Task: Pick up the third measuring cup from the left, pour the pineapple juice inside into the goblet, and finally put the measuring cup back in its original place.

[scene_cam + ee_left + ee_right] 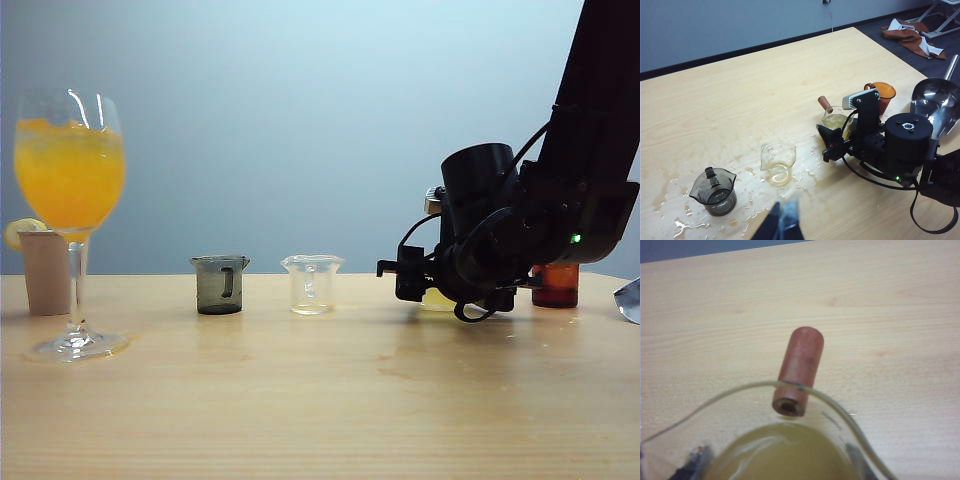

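The third measuring cup [790, 390], a clear wide beaker with a reddish-brown stub handle [800, 370], stands on the pale wooden table, holding pale yellow pineapple juice [780, 455]. My right gripper [776, 462] straddles it, one dark finger pressed against each side wall. From the exterior view the cup [437, 298] is mostly hidden behind the right gripper [428, 288]. The goblet [70, 170] stands far left, its bowl full of orange drink. My left gripper [785, 220] shows as a blurred dark wedge with its fingers together, away from the cups.
A dark grey cup [220, 285] and a clear flared cup [312, 284] stand left of the held cup, an amber cup [555, 285] to its right. A beige cup [45, 272] sits behind the goblet. A metal scoop [939, 100] lies near the table edge. Spilled droplets [690, 225] wet the wood.
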### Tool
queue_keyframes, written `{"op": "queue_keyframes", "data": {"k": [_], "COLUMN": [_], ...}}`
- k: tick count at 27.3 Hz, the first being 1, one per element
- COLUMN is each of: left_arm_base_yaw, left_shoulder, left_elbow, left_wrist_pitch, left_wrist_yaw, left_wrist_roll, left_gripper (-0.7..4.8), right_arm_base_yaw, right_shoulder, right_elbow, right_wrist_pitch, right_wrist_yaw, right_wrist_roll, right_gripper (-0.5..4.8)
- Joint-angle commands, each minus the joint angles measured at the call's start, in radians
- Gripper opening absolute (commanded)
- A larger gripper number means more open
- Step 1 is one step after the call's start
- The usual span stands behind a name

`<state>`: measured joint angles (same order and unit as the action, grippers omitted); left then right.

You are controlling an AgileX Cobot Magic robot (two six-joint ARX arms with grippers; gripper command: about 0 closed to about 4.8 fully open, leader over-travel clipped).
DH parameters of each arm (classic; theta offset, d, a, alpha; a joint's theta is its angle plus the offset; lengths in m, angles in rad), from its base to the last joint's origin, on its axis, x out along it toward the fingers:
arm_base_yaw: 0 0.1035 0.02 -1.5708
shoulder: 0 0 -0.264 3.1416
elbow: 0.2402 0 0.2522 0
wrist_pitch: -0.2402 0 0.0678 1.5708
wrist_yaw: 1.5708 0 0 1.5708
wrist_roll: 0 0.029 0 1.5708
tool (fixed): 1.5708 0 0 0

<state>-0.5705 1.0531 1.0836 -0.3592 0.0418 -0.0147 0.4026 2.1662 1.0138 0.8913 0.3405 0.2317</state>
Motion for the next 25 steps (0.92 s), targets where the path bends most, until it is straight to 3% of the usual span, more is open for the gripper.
{"op": "queue_keyframes", "data": {"k": [1,10,14,21,25], "left_arm_base_yaw": [-0.001,-0.001,-0.001,-0.001,-0.001], "left_shoulder": [-0.004,-0.004,-0.004,-0.004,-0.004], "left_elbow": [0.003,0.003,0.003,0.003,0.003], "left_wrist_pitch": [0.008,0.008,0.008,0.008,0.008], "left_wrist_yaw": [0.003,0.003,0.003,0.003,0.003], "left_wrist_roll": [0.007,0.007,0.007,0.007,0.007], "left_gripper": [-0.03,-0.03,-0.03,-0.03,-0.03], "right_arm_base_yaw": [0.0,0.001,0.002,0.011,0.015], "right_shoulder": [-0.002,-0.112,-0.183,-0.293,-0.381], "right_elbow": [0.001,0.0,0.001,0.001,0.002], "right_wrist_pitch": [0.004,-0.068,-0.105,-0.116,-0.201], "right_wrist_yaw": [-0.008,-0.19,-0.286,-0.296,-0.325], "right_wrist_roll": [-0.002,-0.131,-0.135,-0.135,-0.135], "right_gripper": [2.4,2.38,2.38,2.38,2.38]}}
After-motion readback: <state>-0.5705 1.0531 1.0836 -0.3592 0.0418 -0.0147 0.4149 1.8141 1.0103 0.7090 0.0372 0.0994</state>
